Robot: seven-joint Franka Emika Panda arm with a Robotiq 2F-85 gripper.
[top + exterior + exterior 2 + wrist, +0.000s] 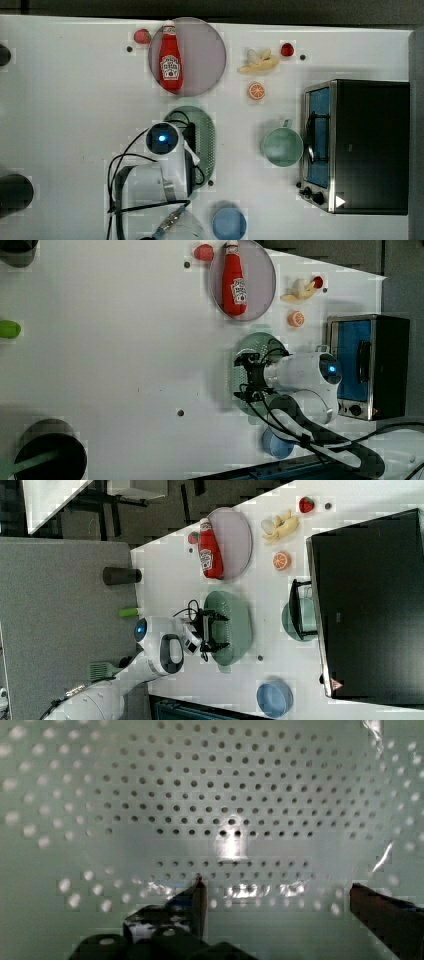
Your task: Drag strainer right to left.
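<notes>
The strainer [206,137] lies near the middle of the white table [70,100], its long axis running from twelve to six o'clock in the top view. In the wrist view its perforated bottom [220,795] fills the frame close up. The gripper [275,892] sits down inside the basket with its two dark fingers [197,900] spread about as wide as they go, nothing between them; whether the tips touch the bottom cannot be told. In the right view the gripper [212,630] reaches into the strainer [235,625] from the basket's nine o'clock side; in the left view it [250,377] enters the strainer [250,342] from three o'clock.

In the top view, at twelve o'clock from the strainer a round grey plate [200,55] carries a ketchup bottle [170,60] lying flat, with a strawberry [142,36] just beside the plate's rim. At three o'clock stands a round green cup [282,146], close to a toaster oven [360,145]. At about one o'clock are an orange slice [256,90], a peeled banana [259,62] and a second strawberry [287,49]. At five o'clock sits a blue bowl [229,223].

The right view shows a grey floor [60,590] beside the table.

The arm [165,160] and its cables cover the strainer's nine o'clock half in the top view. Dark round things at that view's nine o'clock edge are cut off and hard to identify.
</notes>
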